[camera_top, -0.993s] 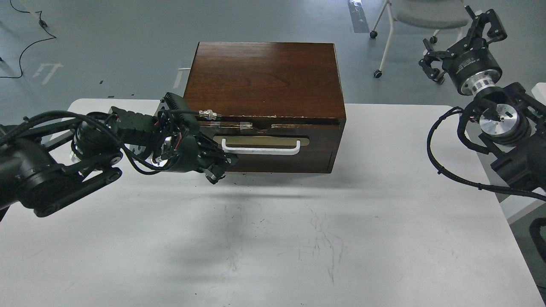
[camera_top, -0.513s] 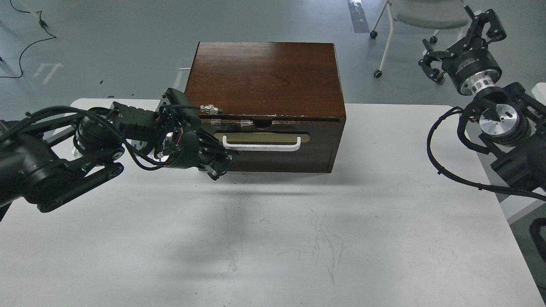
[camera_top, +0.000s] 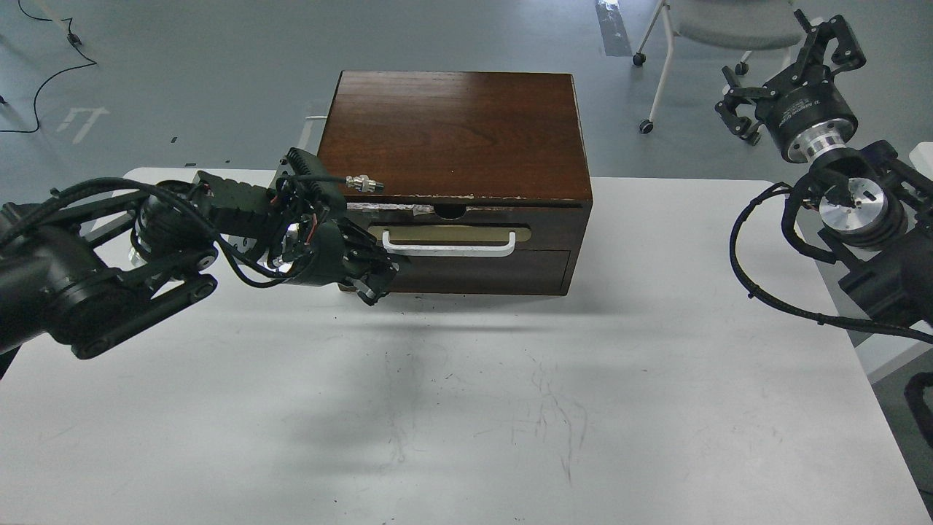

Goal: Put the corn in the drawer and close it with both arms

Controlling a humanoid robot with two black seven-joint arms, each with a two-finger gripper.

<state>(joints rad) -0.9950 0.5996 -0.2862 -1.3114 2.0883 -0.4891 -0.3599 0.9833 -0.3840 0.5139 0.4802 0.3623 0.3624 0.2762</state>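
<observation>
A dark brown wooden cabinet (camera_top: 453, 131) is seen standing at the far side of a white table (camera_top: 619, 379). Its drawer (camera_top: 466, 237) is pushed in, the front lying flush with the cabinet face, with a white bar handle (camera_top: 448, 248) set on a beige plate and a chipped, taped top edge above it. Below the drawer a plain dark panel (camera_top: 488, 271) is seen. The corn cannot be seen anywhere in the head view.

The left arm (camera_top: 109, 262) is brought in from the left, and the left gripper (camera_top: 375, 281) is held against the left end of the cabinet front, just beside the left end of the handle. Its fingers are seen dark and bunched together, so how far they are parted cannot be told, and nothing is seen held in them.

The right arm (camera_top: 853, 219) is raised at the right edge, well apart from the cabinet. The right gripper (camera_top: 791, 80) is held up over the floor with its 2 fingers spread wide, and nothing is held between them. A chair (camera_top: 721, 29) on castors is seen behind it.
</observation>
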